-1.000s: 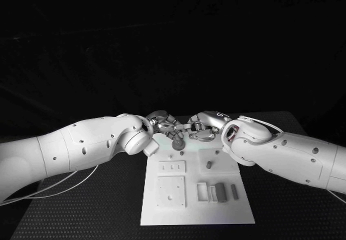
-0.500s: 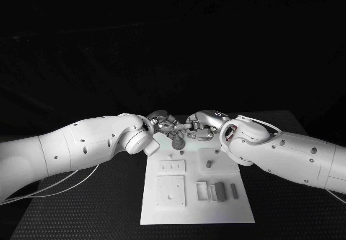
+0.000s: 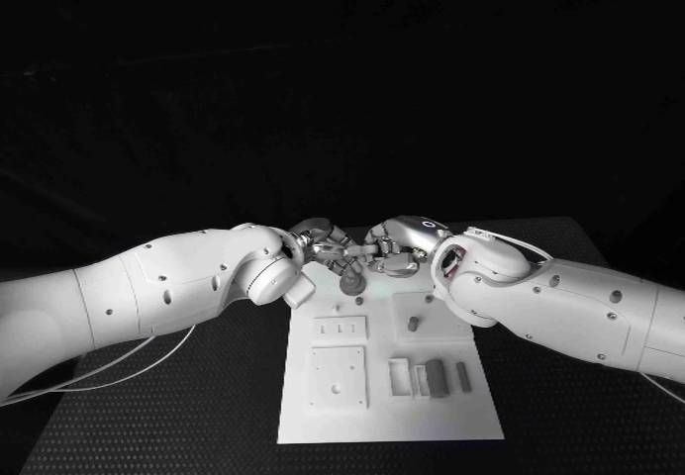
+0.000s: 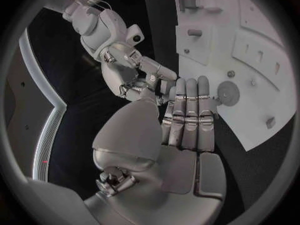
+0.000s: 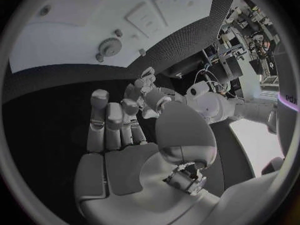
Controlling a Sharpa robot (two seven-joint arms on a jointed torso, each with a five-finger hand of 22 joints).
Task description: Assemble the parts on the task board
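- The task board [image 3: 385, 421] is lying flat on the black table [image 3: 157, 416], its near edge closest to the robot; it is the landmark here.
- On the board's near half, a square raised plate [image 3: 340, 378] is sitting toward the left arm's side, with a grey cylinder and a thin grey rod lying by open white trays beside it toward the right arm's side.
- Further along the board, a smaller slotted plate [image 3: 342, 328] is lying next to a short grey peg [image 3: 414, 323] standing upright.
- Near the board's far end, a round gear-like part [image 3: 351, 285] is resting on the white surface.
- Above the board's far end, the left hand [image 3: 320, 242] and the right hand [image 3: 393, 247] are meeting with their fingers overlapping.
- The left hand's fingers [image 4: 187, 110] are lying straight and side by side; the right hand's fingers [image 5: 106, 125] are bent inward. Whether either is pinching anything, I cannot tell.
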